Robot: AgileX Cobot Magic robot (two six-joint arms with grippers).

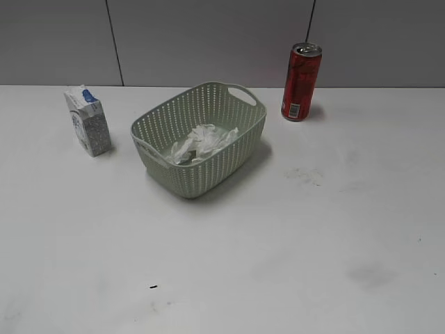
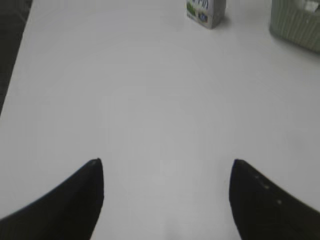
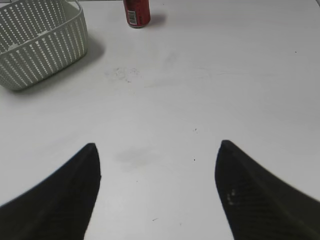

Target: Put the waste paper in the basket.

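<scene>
The sage-green perforated basket (image 1: 231,146) stands at the middle back of the white table. Crumpled white waste paper (image 1: 201,143) lies inside it; I cannot tell the wads apart. The basket's wall also shows in the right wrist view (image 3: 40,55) and at the top right corner of the left wrist view (image 2: 295,22). My left gripper (image 2: 166,162) is open and empty above bare table. My right gripper (image 3: 157,145) is open and empty above bare table. Neither arm shows in the exterior view.
A grey-white box with a blue top (image 1: 88,121) stands left of the basket, also in the left wrist view (image 2: 205,11). A red drink can (image 1: 301,81) stands at the back right, also in the right wrist view (image 3: 136,12). The table's left edge (image 2: 12,65) is dark.
</scene>
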